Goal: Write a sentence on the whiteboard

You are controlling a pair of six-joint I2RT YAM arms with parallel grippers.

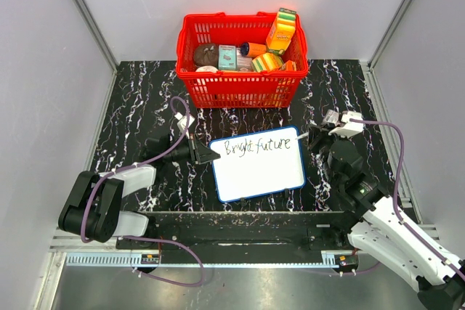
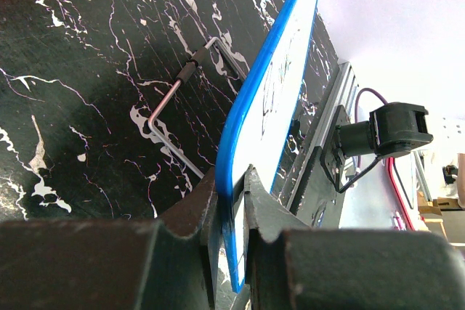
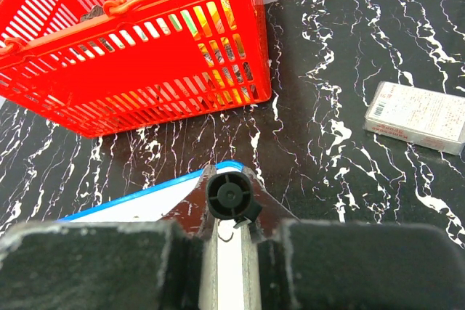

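Observation:
The whiteboard (image 1: 260, 172) lies tilted on the black marble table in the top view. The sentence (image 1: 254, 146) reads "Bright future" along its top edge. My left gripper (image 1: 211, 155) is shut on the board's left edge. In the left wrist view its jaws (image 2: 234, 208) clamp the blue rim (image 2: 269, 70). My right gripper (image 1: 314, 138) is at the board's top right corner, shut on a white marker (image 3: 231, 195). The right wrist view shows the marker's end cap between the fingers, above the board's corner (image 3: 145, 205).
A red basket (image 1: 243, 63) full of groceries stands behind the board and also shows in the right wrist view (image 3: 138, 41). A small white box (image 3: 415, 115) lies on the table at the right. A bent metal wire stand (image 2: 174, 107) lies under the board.

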